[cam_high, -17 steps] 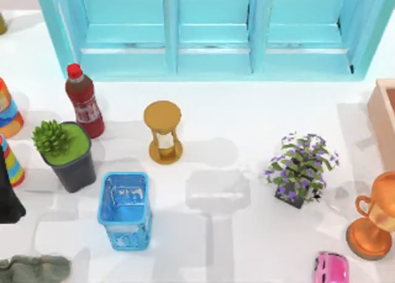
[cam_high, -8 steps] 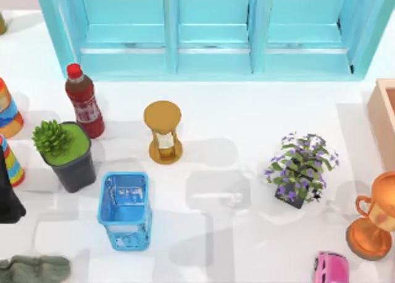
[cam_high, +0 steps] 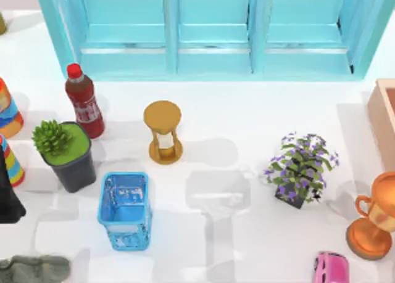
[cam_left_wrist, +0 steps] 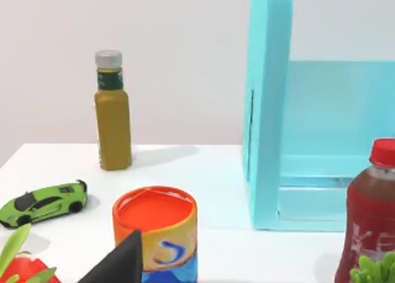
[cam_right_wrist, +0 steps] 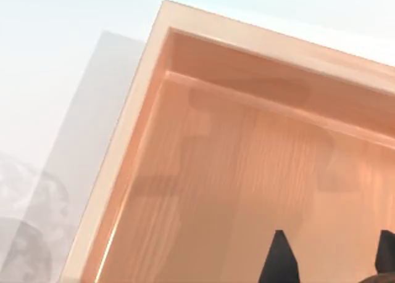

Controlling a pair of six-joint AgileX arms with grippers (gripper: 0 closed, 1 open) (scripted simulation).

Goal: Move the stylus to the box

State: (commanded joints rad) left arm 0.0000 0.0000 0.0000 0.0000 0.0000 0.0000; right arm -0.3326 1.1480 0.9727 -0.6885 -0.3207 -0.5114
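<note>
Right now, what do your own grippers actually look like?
What shows of them is black and plain. My right gripper ends in two black, pointed, wedge-shaped fingertips. My left gripper appears as a dark, matte, pointed wedge, and as a black shape at the table's left edge in the top view. I see no cables or markings.

Overhead camera down on the table (cam_high: 247, 141); right wrist camera close over, seemingly, the box (cam_right_wrist: 247, 172).
</note>
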